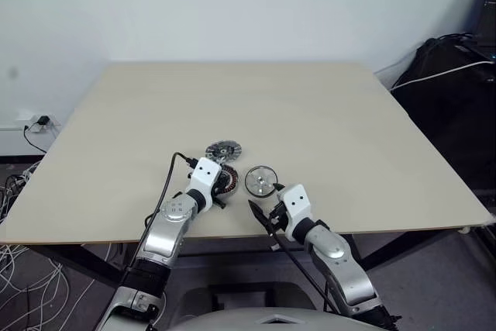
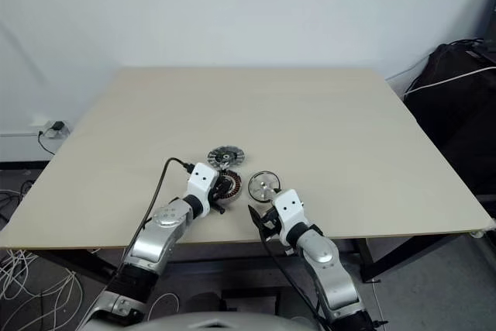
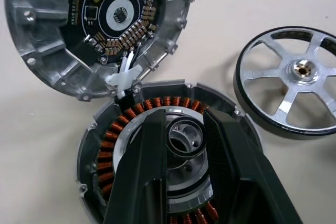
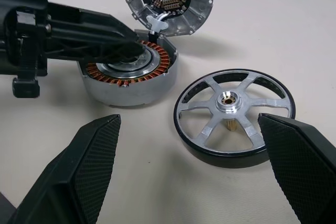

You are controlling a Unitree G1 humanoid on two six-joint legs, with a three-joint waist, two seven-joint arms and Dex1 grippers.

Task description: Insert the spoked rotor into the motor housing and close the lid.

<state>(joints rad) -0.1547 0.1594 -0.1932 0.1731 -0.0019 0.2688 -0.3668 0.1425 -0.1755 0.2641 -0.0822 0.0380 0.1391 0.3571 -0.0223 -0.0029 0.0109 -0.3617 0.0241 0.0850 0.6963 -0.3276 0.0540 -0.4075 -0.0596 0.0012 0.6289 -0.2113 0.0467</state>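
The motor housing (image 3: 113, 140), a round metal shell ringed with copper windings, lies open near the table's front edge. Its lid (image 3: 47, 45), with a circuit board inside, lies tipped back beside it, joined by a white connector. The spoked rotor (image 4: 231, 103), silver with a black rim, lies flat just right of the housing (image 1: 226, 181). My left gripper (image 3: 181, 116) is over the housing's centre, its fingers a little apart astride the hub ring. My right gripper (image 4: 187, 121) is wide open just short of the rotor (image 1: 261, 181), holding nothing.
The tan table (image 1: 310, 106) has its front edge right under both arms. A black bag (image 1: 457, 75) with a white cable sits off the right side. A power strip and cables (image 1: 35, 123) lie on the floor at left.
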